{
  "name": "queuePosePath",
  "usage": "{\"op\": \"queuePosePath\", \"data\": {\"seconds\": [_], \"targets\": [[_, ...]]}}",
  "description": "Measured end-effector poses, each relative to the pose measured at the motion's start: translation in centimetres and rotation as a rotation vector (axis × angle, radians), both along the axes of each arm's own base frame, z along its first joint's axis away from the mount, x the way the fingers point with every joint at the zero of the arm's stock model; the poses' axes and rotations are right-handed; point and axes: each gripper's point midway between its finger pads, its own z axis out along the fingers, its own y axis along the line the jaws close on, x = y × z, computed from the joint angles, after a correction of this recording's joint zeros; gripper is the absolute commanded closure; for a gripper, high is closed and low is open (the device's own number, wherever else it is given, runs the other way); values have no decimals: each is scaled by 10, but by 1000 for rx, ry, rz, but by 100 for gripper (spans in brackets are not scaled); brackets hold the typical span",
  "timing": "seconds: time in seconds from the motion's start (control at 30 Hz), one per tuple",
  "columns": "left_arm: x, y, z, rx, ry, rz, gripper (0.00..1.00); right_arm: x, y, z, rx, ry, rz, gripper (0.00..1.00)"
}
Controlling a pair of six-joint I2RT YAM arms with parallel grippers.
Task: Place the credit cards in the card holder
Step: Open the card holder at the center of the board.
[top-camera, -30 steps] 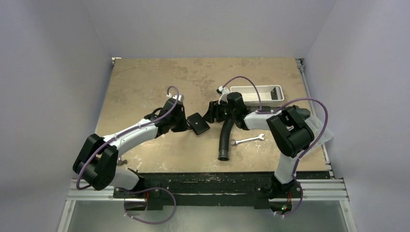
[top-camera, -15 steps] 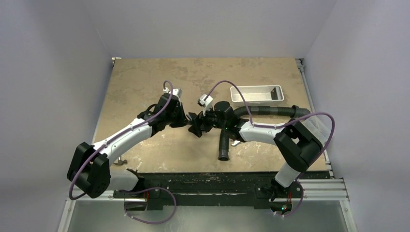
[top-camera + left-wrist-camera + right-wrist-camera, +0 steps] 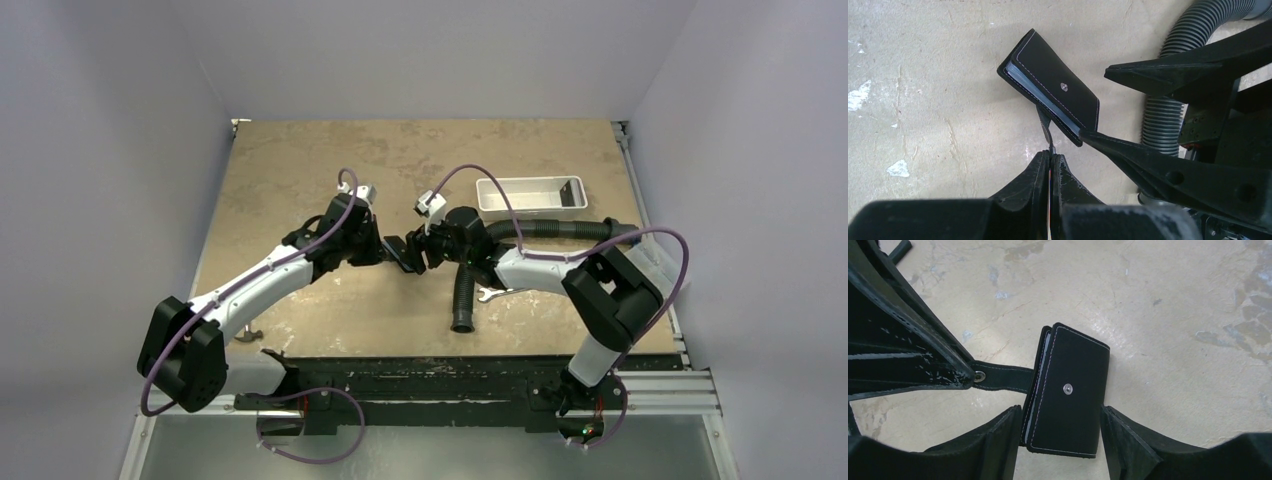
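Observation:
The black card holder (image 3: pixel 1070 390), with a small silver stud on its face, is held up off the table between the two grippers; it also shows in the top view (image 3: pixel 403 252) and the left wrist view (image 3: pixel 1050 85). My left gripper (image 3: pixel 1050 156) is shut on the holder's black snap strap (image 3: pixel 998 377). My right gripper (image 3: pixel 1060 412) is open and straddles the holder's near end, with a narrow gap on each side. A thin pale grey layer shows between the holder's covers. No loose credit cards are in view.
A black ribbed hose (image 3: pixel 464 296) lies just right of the holder and runs under the right arm; it also shows in the left wrist view (image 3: pixel 1168 95). A white tray (image 3: pixel 530 194) stands at the back right. A silver wrench (image 3: pixel 489 293) lies partly under the right arm.
My right gripper has closed in on the holder. My left gripper has kept hold of its strap and lifted it, and my right gripper has moved left to straddle it. The holder has shifted slightly left.

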Motion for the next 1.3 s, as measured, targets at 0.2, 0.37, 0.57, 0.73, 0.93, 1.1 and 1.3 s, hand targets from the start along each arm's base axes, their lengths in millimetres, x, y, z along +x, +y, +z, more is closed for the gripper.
{"op": "queuePosePath", "data": {"seconds": [0.2,0.37,0.57,0.73,0.93,1.1,1.3], "targets": [[0,0,2,1,-9,-6,100,-2,1,-17,-27,35,11,37],[0,0,4,0,-12,-6,100,-1,2,-21,-35,48,10,46],[1,1,4,7,-16,-9,100,-1,3,-21,-29,54,10,64],[3,4,3,20,-24,4,100,-1,4,-19,-20,57,5,75],[2,11,-1,56,-21,9,100,0,5,-17,-8,59,-1,62],[-5,16,-9,75,-5,3,100,2,4,-17,-1,67,-11,56],[-13,19,-18,87,21,-5,100,3,3,-17,3,72,-15,56]]}}
